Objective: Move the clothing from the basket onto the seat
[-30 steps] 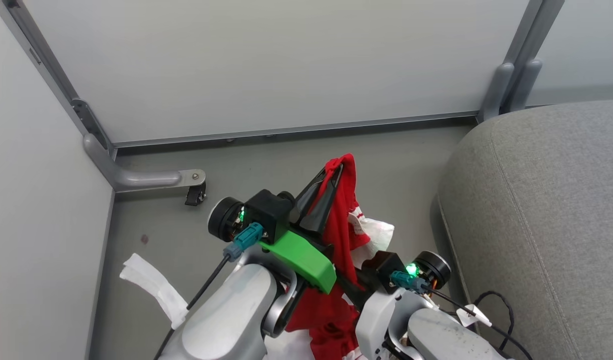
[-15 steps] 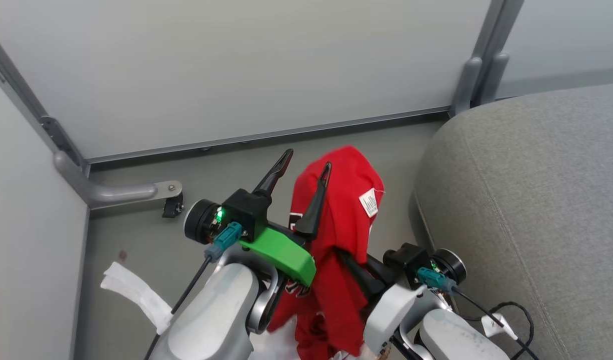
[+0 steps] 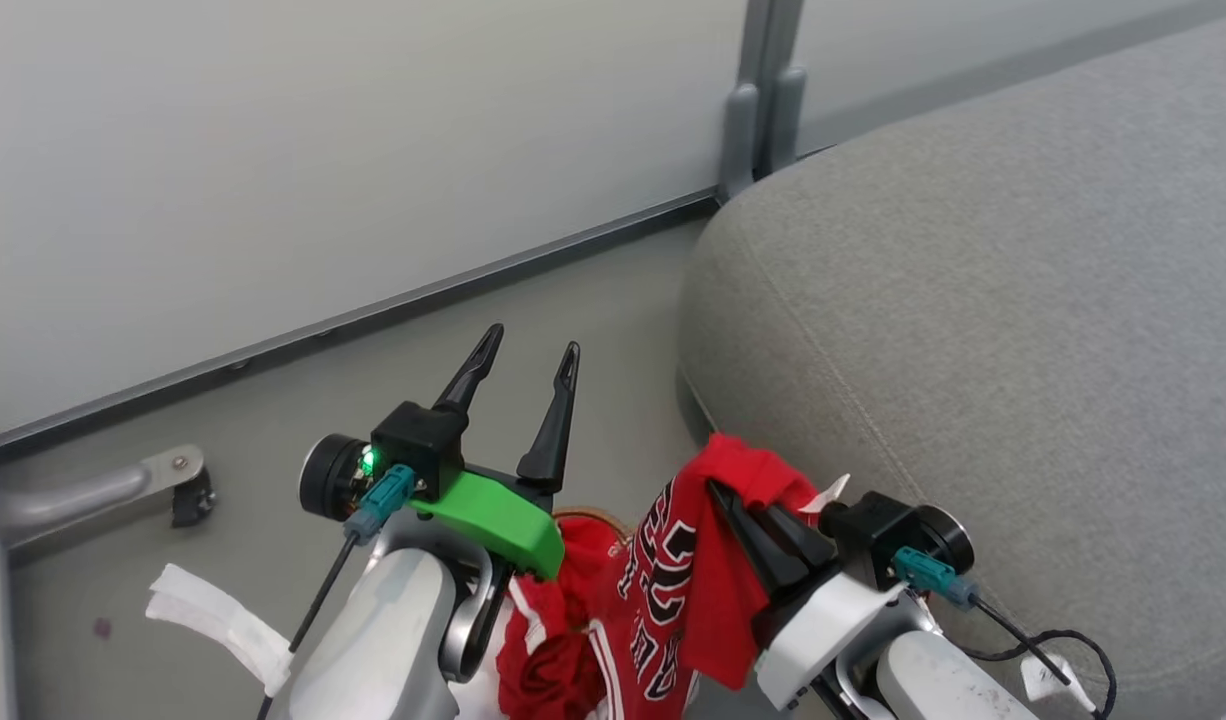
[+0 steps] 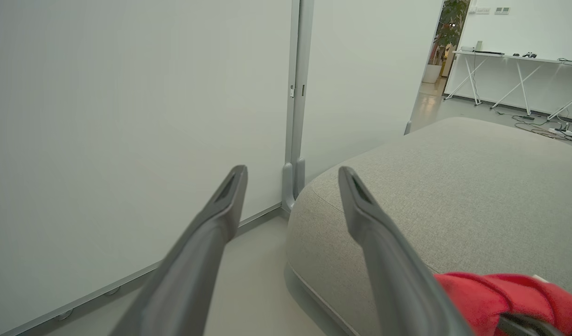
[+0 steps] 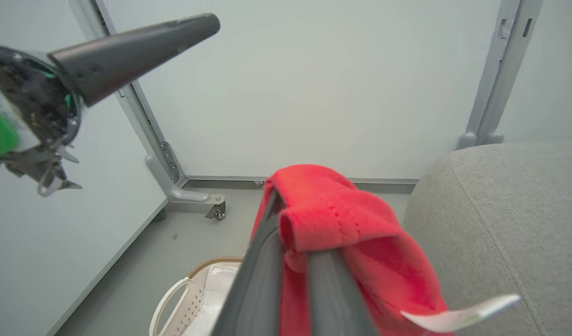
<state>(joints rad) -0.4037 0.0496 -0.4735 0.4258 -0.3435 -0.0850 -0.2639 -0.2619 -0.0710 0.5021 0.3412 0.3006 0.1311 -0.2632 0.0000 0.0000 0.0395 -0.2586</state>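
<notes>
The clothing (image 3: 673, 580) is bright red. It has white stripes on the edges and big black and white letters on the front. A little white tag (image 5: 458, 312) sticks out from it. The top of it is folded over the tips of the right gripper (image 3: 718, 490), and the two dark fingers are pinched tight on the red cloth. The rest of it hangs down in a bunch between the two arms, over the basket (image 5: 174, 298). The basket is white with small holes and a brown rim, and it has a white liner (image 5: 211, 294) inside. The high part of the red cloth is just beside the edge of the seat (image 3: 973, 300). I cannot tell if it touches.

The left gripper (image 3: 531, 340) is up in the air with its fingers wide apart and nothing in them.

The seat is big, grey and soft, with round edges and a sewn line. The floor (image 3: 593, 330) is smooth and grey. Pale walls (image 3: 323, 150) stand behind it, joined by a grey post (image 3: 758, 100). A grey metal foot (image 3: 188, 495) with a small black wheel sits on the floor by the wall.
</notes>
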